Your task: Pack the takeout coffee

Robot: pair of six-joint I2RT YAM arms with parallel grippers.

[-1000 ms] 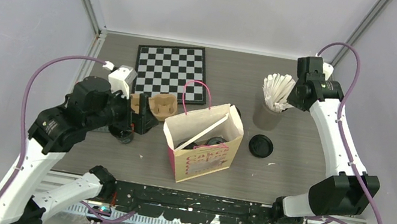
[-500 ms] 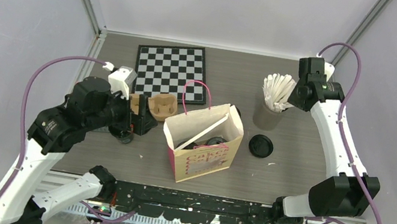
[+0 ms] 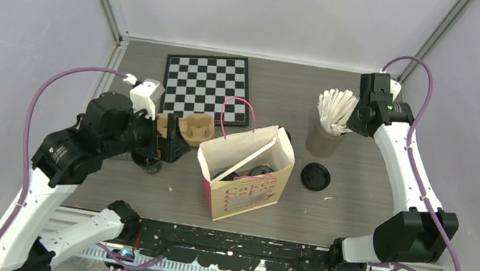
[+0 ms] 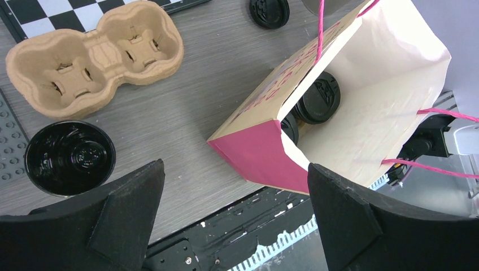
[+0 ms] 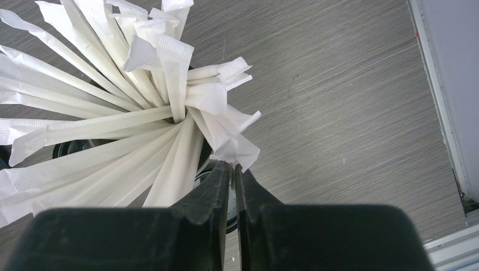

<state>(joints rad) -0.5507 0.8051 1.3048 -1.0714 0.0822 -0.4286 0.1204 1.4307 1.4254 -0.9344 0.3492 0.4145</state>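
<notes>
ok so, left tool is spread wide with nothing in it, hanging over the bench left of centre in the top view; in its own camera the open cup sits at lower left, upright, black and empty, just above the left finger and not touched by either one; the tray is right above that cup in the frame, both pockets empty, one end lying on the corner of the board; the bag stands mid-frame with its mouth open, pink side and pink handles, and down inside it there's a bagged lid, black and round, looks like it's on a cup lying on its side but honestly hard to tell; the loose lid lies flat on the bench just right of the bag, near the foot of the grey cup; right tool is up at the upper right of the top view, pushed in against the sticks fanning out of that grey cup; its fingers are narrow, only a thin slit between them, tips right at the wrapper ends; can't tell if it's actually nipping one
</notes>
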